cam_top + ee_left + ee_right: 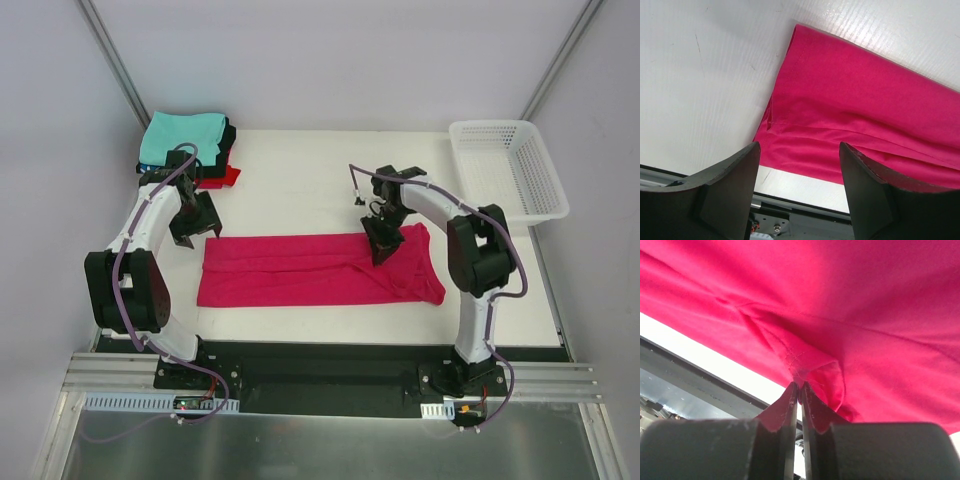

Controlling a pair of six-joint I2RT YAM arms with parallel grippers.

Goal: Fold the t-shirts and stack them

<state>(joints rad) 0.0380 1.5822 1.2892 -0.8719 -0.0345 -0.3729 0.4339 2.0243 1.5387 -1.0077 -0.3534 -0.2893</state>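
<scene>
The right gripper [798, 390] is pinched closed on a fold of the crimson-pink t-shirt [300, 272], which lies in a long band along the table's [300, 190] near edge. The left gripper [799, 172], jaws wide and holding nothing, hangs tilted just beside the shirt's left end.

The crimson-pink t-shirt [320, 270] is one plain, uniform colour, with matching stitching and no print. The teal t-shirt [182, 135], black t-shirt [226, 150] and red t-shirt [230, 178] are also plain. The bench [300, 180] is white with fine ribbed lines. The basket [500, 170] is white with a mesh pattern. The left hand [200, 228] and right hand [383, 245] are black. The left arm [140, 225] and right arm [440, 205] are white and black, with purple cables [118, 290].
</scene>
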